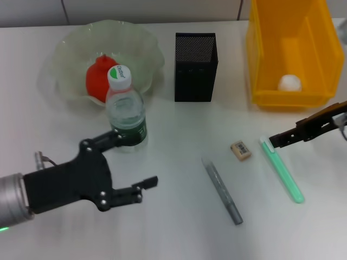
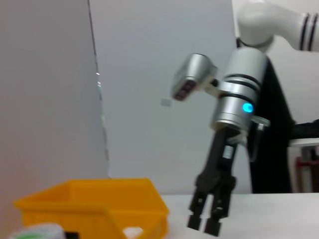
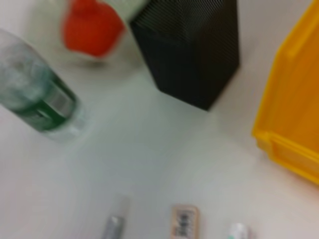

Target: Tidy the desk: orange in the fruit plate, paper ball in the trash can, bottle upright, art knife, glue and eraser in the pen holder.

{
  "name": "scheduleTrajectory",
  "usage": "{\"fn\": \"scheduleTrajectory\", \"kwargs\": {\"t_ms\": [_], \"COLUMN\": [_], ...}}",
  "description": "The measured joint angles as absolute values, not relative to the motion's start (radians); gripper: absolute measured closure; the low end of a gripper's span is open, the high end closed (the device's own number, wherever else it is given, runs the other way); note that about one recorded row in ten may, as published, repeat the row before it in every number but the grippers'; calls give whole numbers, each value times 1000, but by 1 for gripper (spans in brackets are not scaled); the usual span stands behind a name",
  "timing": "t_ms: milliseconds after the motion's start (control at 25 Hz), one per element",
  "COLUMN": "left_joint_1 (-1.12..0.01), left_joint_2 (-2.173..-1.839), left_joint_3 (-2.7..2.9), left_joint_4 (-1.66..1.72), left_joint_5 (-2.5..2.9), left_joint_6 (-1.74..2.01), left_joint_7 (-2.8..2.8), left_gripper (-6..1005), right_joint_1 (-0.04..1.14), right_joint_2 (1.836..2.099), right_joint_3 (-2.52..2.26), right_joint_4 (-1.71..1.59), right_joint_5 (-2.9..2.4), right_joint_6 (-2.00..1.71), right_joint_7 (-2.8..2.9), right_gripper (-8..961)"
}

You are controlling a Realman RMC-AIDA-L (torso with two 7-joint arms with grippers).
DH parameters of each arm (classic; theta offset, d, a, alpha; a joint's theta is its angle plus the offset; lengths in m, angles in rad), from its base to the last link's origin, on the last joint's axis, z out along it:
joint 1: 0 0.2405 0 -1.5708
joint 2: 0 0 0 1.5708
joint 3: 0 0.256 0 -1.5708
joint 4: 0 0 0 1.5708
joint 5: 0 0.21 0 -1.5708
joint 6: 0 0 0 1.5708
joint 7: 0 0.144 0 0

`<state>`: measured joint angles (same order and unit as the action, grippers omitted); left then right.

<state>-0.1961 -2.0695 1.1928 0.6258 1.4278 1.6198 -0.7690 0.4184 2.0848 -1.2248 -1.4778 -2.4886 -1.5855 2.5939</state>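
White desk (image 1: 179, 227), pale wall (image 2: 149, 74) behind, dark tile seams (image 1: 64, 11) along its far edge

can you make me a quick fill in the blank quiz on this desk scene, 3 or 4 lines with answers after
1. The orange lies in the ____.
2. The paper ball sits inside the ____ trash can.
3. The bottle stands ____ on the desk, beside the open left gripper.
4. The eraser lies between the grey art knife and the ____ glue stick, near the right gripper.

Missing words: fruit plate; yellow; upright; green
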Motion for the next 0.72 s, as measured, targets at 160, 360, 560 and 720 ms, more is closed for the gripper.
{"fn": "scheduleTrajectory", "kwargs": {"t_ms": [160,360,560,720], "left_joint_1": [-243,-254,-259,-266], "left_joint_2": [-2070,-2073,-2072,-2072], "left_joint_3": [1193,1193,1193,1193], "left_joint_4": [550,537,534,534], "left_joint_5": [1462,1468,1471,1475], "left_joint_6": [1591,1566,1562,1557], "left_joint_7": [-751,-750,-750,-750], "left_gripper": [186,186,186,186], "right_joint_1": [463,482,488,491], "right_joint_2": [2085,2086,2086,2087], "right_joint_3": [-1353,-1418,-1469,-1506], "right_joint_4": [-1453,-1412,-1405,-1394], "right_joint_5": [-2602,-2622,-2652,-2672], "right_joint_6": [-1541,-1516,-1507,-1499], "right_joint_7": [2702,2733,2758,2766], "right_gripper": [115,116,115,206]}}
